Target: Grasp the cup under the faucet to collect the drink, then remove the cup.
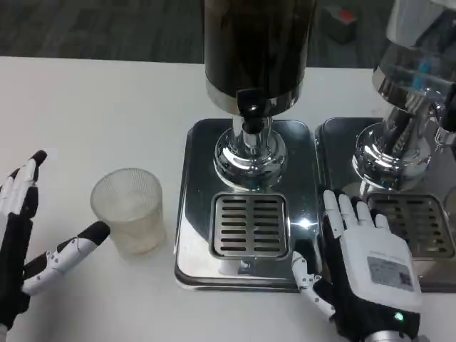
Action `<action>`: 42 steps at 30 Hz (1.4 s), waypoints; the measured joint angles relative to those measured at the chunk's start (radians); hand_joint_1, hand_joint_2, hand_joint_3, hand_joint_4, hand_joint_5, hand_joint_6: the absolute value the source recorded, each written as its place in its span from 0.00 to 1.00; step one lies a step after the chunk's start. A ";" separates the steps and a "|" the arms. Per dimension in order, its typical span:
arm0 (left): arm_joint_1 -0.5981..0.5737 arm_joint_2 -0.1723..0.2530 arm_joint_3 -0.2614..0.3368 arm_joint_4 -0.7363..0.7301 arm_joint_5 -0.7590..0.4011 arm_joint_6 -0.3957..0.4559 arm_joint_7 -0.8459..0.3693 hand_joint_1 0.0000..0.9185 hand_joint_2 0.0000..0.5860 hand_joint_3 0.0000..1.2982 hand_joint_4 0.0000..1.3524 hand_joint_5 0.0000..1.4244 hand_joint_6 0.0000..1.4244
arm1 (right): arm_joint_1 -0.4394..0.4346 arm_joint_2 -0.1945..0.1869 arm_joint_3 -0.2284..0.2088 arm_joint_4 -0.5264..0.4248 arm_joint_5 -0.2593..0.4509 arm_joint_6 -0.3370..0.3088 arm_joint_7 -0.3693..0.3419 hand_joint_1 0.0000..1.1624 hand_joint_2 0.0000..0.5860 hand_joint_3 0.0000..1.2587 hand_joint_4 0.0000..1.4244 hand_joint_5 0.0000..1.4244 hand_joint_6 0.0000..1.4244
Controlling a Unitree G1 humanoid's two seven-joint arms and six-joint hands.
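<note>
White table [85, 92], cup [129, 210] beside dispenser [253, 107]

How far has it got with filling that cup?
Nothing looks done yet. The cup stands on the white table, left of the dispenser's drip grate, not under the faucet. The open left robot hand is beside it, not gripping. Grasping, filling and removing remain.

At the right edge of the frame stands a second drink dispenser [417, 64], clear-bodied over a chrome pedestal, its own slotted drip grate [417, 224] sunk in a shiny steel base. Everything sits on the white table [85, 107]. Beyond it, top of frame, dark carpeted floor [100, 28], and a small grey box with a red patch [340, 20].
</note>
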State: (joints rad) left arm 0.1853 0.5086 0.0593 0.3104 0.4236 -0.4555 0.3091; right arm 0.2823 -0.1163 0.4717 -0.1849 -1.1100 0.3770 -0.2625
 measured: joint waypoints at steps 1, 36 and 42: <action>-0.024 -0.003 -0.003 0.064 -0.022 -0.039 -0.006 0.00 0.00 0.00 0.00 0.00 0.00 | 0.000 0.003 0.001 0.003 0.000 0.003 -0.001 0.13 0.82 0.00 0.00 0.00 0.00; -0.290 -0.031 -0.157 0.498 0.020 -0.200 0.007 0.11 0.00 0.00 0.00 0.00 0.00 | -0.023 0.022 0.002 0.019 0.004 0.030 0.001 0.12 0.80 0.03 0.00 0.00 0.00; -0.319 -0.034 -0.163 0.530 0.020 -0.197 0.007 0.13 0.00 0.00 0.00 0.01 0.00 | -0.026 0.026 0.003 0.021 0.006 0.032 0.002 0.12 0.81 0.03 0.00 0.00 0.00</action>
State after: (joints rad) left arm -0.1333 0.4746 -0.1040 0.8400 0.4436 -0.6521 0.3162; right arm 0.2560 -0.0899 0.4743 -0.1641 -1.1045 0.4090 -0.2609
